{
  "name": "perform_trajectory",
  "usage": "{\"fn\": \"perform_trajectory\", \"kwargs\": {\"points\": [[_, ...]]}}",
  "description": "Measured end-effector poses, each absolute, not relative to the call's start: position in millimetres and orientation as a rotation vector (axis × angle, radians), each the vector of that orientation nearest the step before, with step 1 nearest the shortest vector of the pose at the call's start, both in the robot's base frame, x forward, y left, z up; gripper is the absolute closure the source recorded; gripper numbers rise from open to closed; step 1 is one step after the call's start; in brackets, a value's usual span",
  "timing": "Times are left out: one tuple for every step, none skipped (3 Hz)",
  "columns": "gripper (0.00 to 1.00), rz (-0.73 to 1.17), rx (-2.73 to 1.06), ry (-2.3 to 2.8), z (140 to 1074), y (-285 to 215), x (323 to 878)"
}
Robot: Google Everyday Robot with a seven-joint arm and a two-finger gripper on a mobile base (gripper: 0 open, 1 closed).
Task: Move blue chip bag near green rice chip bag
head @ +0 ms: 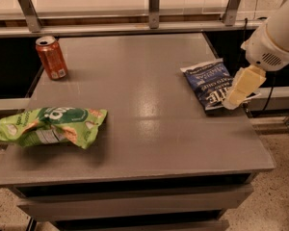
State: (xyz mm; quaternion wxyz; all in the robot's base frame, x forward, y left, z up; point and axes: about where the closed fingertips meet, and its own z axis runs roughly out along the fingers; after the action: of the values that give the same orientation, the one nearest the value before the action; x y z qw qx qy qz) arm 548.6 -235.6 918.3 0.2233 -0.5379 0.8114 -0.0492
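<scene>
The blue chip bag (pixel 209 83), dark navy with white lettering, lies flat at the right side of the grey table (pixel 144 109). The green rice chip bag (pixel 50 126), bright green and wrinkled, lies at the table's left front edge. My gripper (pixel 241 88), with cream-coloured fingers, hangs from the white arm at the right and hovers over the right edge of the blue bag, partly covering it. The two bags lie far apart.
An orange soda can (pixel 51 57) stands upright at the table's back left. A metal rail with posts (pixel 154 6) runs along the back edge. The table's right edge lies just below my gripper, with speckled floor (pixel 279 177) beyond.
</scene>
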Motion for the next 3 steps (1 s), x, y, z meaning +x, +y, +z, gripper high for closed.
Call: {"fn": "perform_trajectory", "kwargs": {"points": [[0.00, -0.083, -1.432, 2.278, 892, -247, 573], [0.00, -0.025, -1.403, 2.303, 870, -252, 586], [0.18, 0.006, -1.391, 2.320, 854, -254, 592]]}}
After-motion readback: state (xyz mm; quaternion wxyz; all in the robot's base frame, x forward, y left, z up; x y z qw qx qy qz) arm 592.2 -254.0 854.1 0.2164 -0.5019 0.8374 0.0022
